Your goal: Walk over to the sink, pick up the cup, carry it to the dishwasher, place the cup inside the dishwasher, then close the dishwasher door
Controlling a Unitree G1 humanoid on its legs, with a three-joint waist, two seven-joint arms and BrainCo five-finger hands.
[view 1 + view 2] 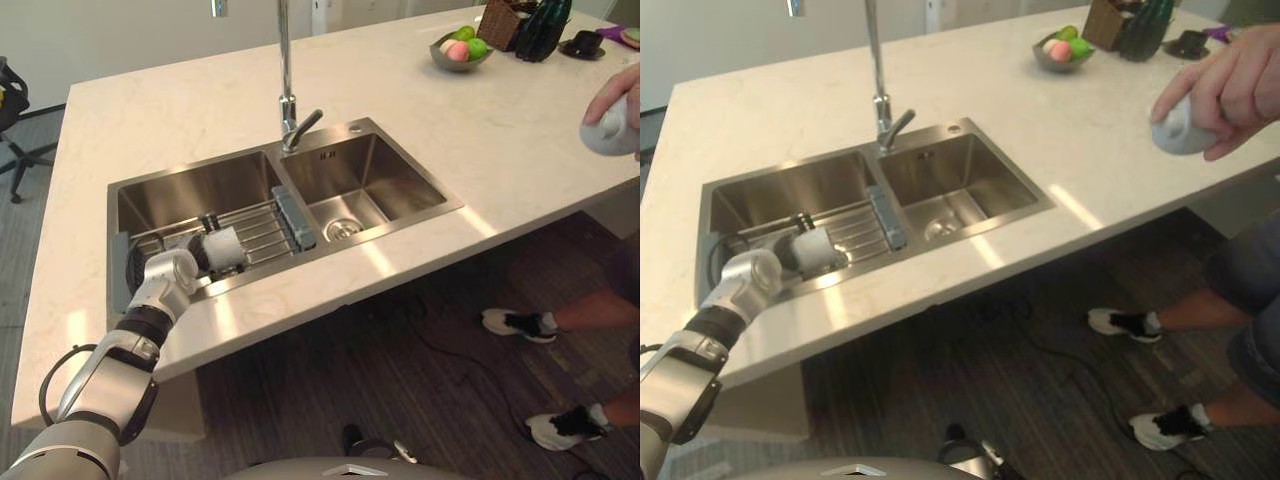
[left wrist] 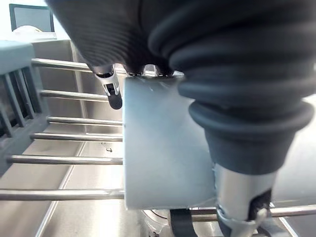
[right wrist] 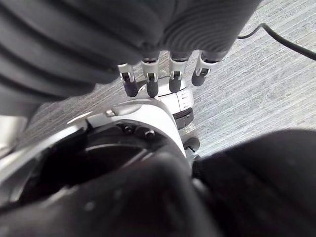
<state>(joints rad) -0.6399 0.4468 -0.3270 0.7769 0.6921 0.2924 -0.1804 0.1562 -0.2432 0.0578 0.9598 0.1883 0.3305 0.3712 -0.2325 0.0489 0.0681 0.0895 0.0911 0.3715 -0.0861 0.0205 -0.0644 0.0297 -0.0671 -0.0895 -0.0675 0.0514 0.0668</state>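
Note:
A white cup [image 1: 222, 247] lies on its side on the wire rack [image 1: 268, 232] over the left basin of the steel sink [image 1: 385, 172]. My left hand [image 1: 168, 277] reaches in from the counter's front edge and is open around the cup. In the left wrist view the cup [image 2: 163, 158] sits between the fingers [image 2: 112, 91] and the thumb [image 2: 242, 148]. My right hand [image 3: 158, 74] hangs low over the grey floor with relaxed fingers and holds nothing.
A tall faucet [image 1: 286, 90] rises behind the divider between the basins. A person stands at the right, with shoes [image 1: 520, 322] on the floor, and holds a white object [image 1: 1185, 128] over the counter. A fruit bowl [image 1: 460, 50] sits far back.

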